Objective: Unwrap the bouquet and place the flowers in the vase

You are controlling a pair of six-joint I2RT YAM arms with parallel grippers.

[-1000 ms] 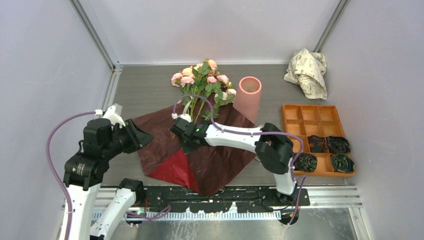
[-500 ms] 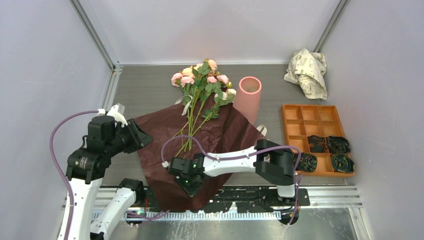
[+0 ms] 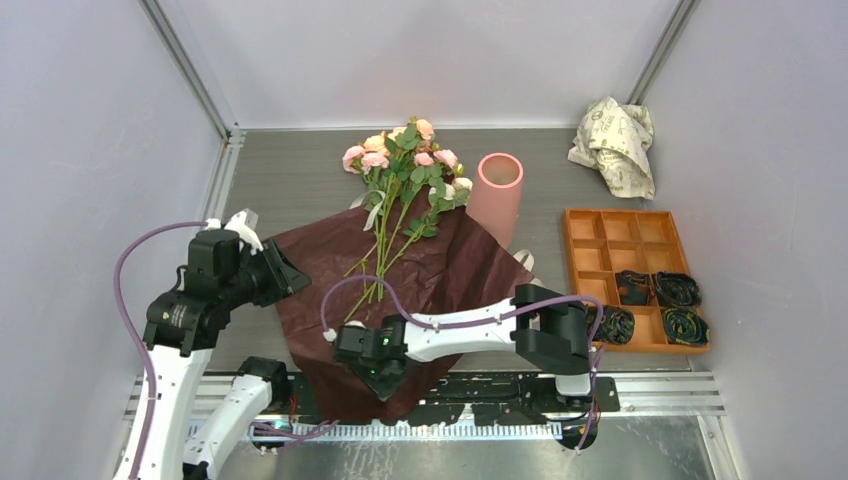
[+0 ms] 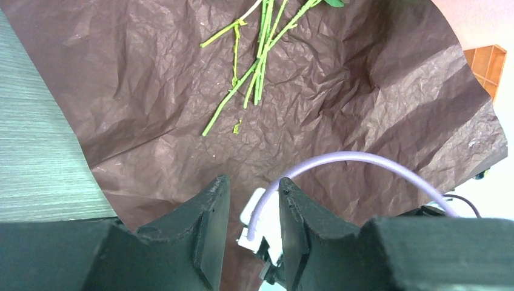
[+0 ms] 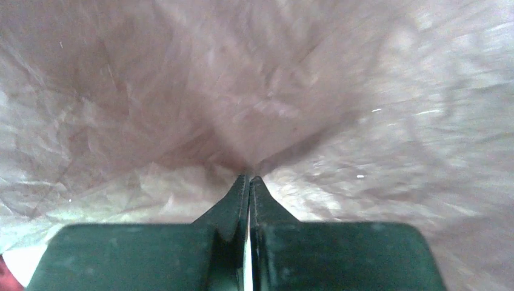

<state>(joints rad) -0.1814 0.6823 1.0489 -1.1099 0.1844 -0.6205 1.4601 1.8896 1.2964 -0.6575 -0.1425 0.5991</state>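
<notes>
The bouquet lies unwrapped: pink and peach flowers rest at the far middle of the table, their green stems reaching onto the spread dark red paper. Just right of the blooms, the salmon-pink vase stands upright. My right gripper is at the paper's near edge, shut on a pinch of it. My left gripper hovers open at the paper's left edge, holding nothing. From that wrist, the stems lie on the paper.
Crumpled cream printed paper sits at the far right corner. An orange compartment tray at the right holds several dark coiled items. A cream ribbon end pokes out by the paper's right corner. Walls close in on both sides.
My right gripper has pulled the paper flap from over the stems back to the near edge, laying the sheet open and baring the stems. My left arm has edged slightly toward the paper.
</notes>
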